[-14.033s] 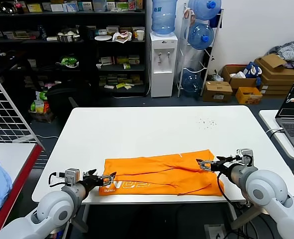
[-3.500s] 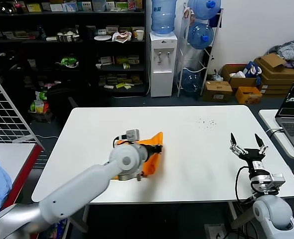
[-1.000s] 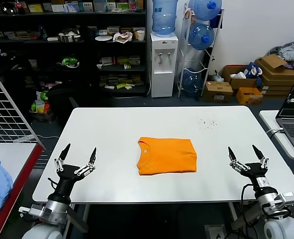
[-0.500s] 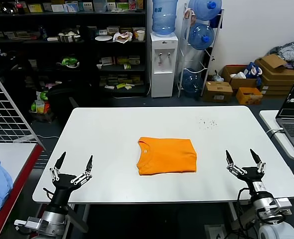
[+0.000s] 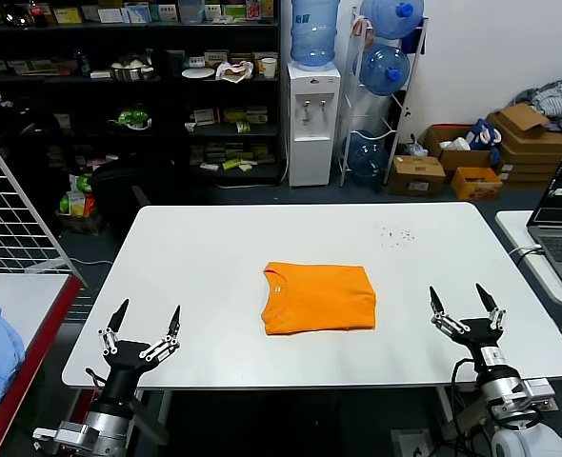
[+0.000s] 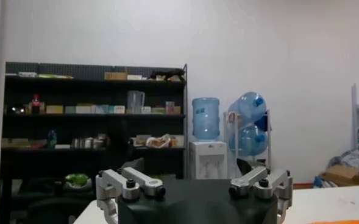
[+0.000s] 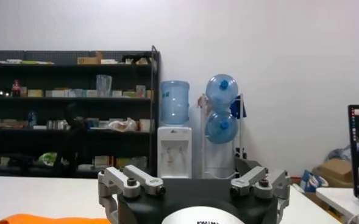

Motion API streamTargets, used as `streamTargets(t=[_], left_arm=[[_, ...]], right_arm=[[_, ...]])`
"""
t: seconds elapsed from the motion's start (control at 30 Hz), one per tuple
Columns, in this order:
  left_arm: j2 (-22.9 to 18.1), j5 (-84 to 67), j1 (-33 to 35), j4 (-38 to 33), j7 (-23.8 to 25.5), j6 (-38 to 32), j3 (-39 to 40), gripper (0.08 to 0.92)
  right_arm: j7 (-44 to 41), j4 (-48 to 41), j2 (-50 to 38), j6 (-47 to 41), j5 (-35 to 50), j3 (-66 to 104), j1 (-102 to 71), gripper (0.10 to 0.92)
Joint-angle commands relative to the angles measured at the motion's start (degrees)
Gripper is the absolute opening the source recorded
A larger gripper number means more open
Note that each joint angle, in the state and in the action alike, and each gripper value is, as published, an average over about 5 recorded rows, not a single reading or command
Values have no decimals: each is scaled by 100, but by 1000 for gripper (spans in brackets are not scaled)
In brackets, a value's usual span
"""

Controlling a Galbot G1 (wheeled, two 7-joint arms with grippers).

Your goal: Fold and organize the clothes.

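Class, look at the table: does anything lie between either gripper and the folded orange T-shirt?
Nothing visible does. The folded orange T-shirt lies alone mid-table. The left gripper stands open at the near left edge, the right gripper open at the near right edge; only bare tabletop separates each from the shirt.

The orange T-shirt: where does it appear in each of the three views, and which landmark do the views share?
Head view: the orange T-shirt lies folded at the table's middle.
Left wrist view: only an orange sliver at the bottom right edge.
Right wrist view: an orange strip at the bottom left.
Shared landmark: the white water dispenser.
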Motion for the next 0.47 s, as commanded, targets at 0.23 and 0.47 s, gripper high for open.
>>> streamTargets(t=[0.23,0.47], left_arm=[[-190,49,-176,-229,-609,1063,153,921],[-232,86,-161,-320,-670,1219,235,921]], right_arm=[[-44,34,47,-67,-11,-68,-37,921],[-87,52,-15,-170,127,-75,-34,921]])
